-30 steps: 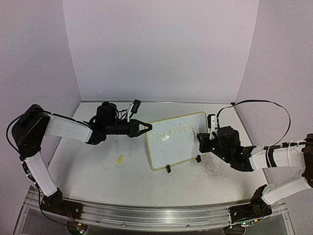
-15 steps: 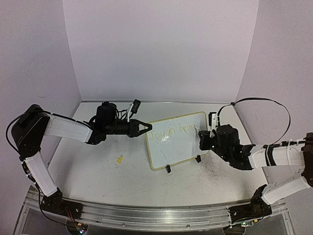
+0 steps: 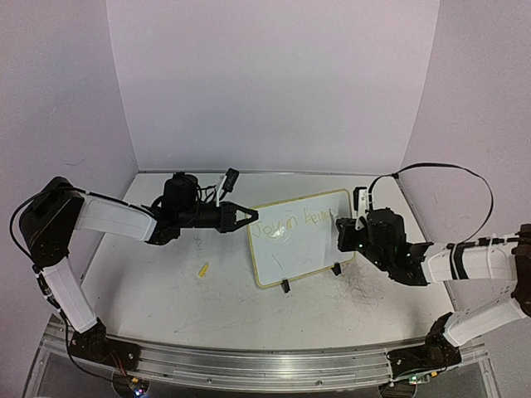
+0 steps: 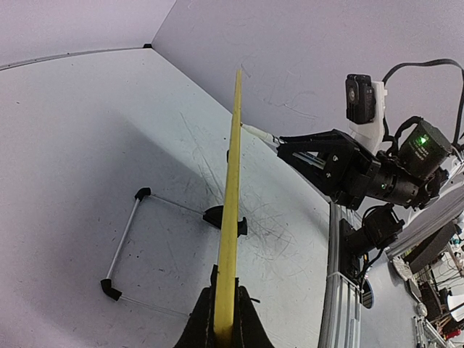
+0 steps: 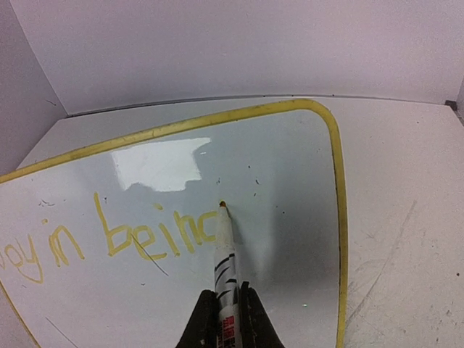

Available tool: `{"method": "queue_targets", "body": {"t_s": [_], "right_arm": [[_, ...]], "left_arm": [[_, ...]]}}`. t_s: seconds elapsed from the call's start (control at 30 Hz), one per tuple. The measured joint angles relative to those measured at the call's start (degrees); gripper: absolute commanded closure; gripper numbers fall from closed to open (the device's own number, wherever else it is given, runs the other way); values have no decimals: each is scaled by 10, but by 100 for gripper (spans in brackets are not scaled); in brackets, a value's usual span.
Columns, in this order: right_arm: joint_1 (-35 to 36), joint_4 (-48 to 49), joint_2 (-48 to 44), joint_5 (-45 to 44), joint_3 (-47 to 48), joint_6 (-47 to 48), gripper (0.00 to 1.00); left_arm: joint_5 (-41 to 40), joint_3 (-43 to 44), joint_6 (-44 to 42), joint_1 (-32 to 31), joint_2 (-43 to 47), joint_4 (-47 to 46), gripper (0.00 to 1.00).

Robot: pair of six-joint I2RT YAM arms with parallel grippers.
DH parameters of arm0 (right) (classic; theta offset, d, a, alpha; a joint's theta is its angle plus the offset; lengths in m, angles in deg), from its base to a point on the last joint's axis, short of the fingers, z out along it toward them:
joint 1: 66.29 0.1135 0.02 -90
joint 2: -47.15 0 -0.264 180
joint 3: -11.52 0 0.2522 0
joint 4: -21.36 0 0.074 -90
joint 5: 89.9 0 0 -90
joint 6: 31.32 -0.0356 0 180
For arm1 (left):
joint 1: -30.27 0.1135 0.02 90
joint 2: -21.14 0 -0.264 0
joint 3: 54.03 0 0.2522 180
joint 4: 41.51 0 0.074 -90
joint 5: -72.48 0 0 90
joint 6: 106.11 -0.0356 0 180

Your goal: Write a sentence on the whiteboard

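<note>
White bench [image 3: 166, 307]: scuffed with grey scratches; both arms and all items below are carried on it.
whiteboard [image 3: 294, 249] [image 5: 290, 188] [image 4: 232, 196]: placed at the middle of the bench between the two arms, propped on its near edge. A pale-yellow rim with rounded corners is seen around the white face. From the left wrist it is seen edge-on.
left gripper [image 3: 251, 215] [image 4: 225, 319]: clenched on the left edge of the whiteboard, with the rim pinched between both fingers.
right gripper [image 3: 342, 235] [image 5: 226, 312]: closed around the pen barrel and held over the right part of the board face.
sentence [image 3: 290, 224] [image 5: 123, 235]: written in thin yellow strokes across the upper part of the board. "Joy in bein" can be read, followed by an unfinished letter.
pen [image 5: 225, 254]: thin and white, with a yellow tip. The tip is set against the board at the end of the last stroke.
clip feet [image 3: 284, 286]: two black clips are fitted on the near edge of the board and rest on the bench.
cap [image 3: 203, 269]: a small yellow piece is laid on the bench, left of the board and apart from it.
</note>
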Motion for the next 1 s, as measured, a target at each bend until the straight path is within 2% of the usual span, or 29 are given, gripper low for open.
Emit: {"method": "queue_targets", "body": {"t_s": [0.53,1.0], "right_arm": [[2,-19,-16,19,-34,-28,100],[42,-36,-9,22,-32,-40,100]], "left_arm": [[0,0,0,0,1,3,100],[-1,0,-2,0,2,4,100]]}}
